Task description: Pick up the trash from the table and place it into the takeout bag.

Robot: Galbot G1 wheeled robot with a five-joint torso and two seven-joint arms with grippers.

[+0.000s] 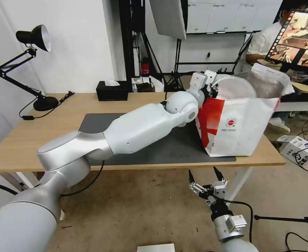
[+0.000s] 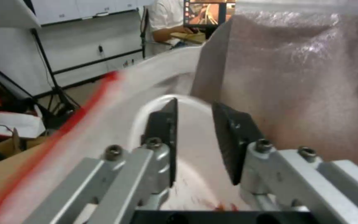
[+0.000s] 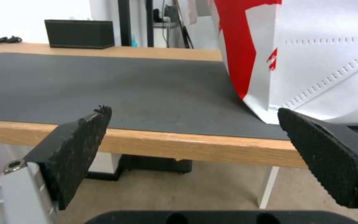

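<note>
1. Head view: left arm reaches across the long light-wood desk with its large dark grey rectangular mat; left end effector sits at the open mouth of the large white-and-red insulated takeout bag, which stands on the mat's right end.
2. Left wrist view: left end effector is over a white round bowl, fingers parted and opening, with the rim not pinched between them. Red flecks show inside the bowl; likely the crayfish-shell bowl. Bowl is over the bag opening, beside the silver foil lining.
3. Step in hand, my read: placing the bowl into the bag. Being released now.
4. Next move calls for opening the fingers fully, then drawing the arm back from the bag, leaving the bowl in it.
5. Right end effector hangs below the desk's front edge, fingers wide apart, holding nothing. Right wrist view confirms: right end effector faces the desk edge, bag corner just beyond.
6. No other trash visible on the mat.
7. Around: black rectangular tissue box at the desk's back edge, black articulated desk lamp far left. Both well apart from the bag.
8. In the way: soft bag walls and the folded foil flap could catch the bowl; bag may shift if pushed.
</note>
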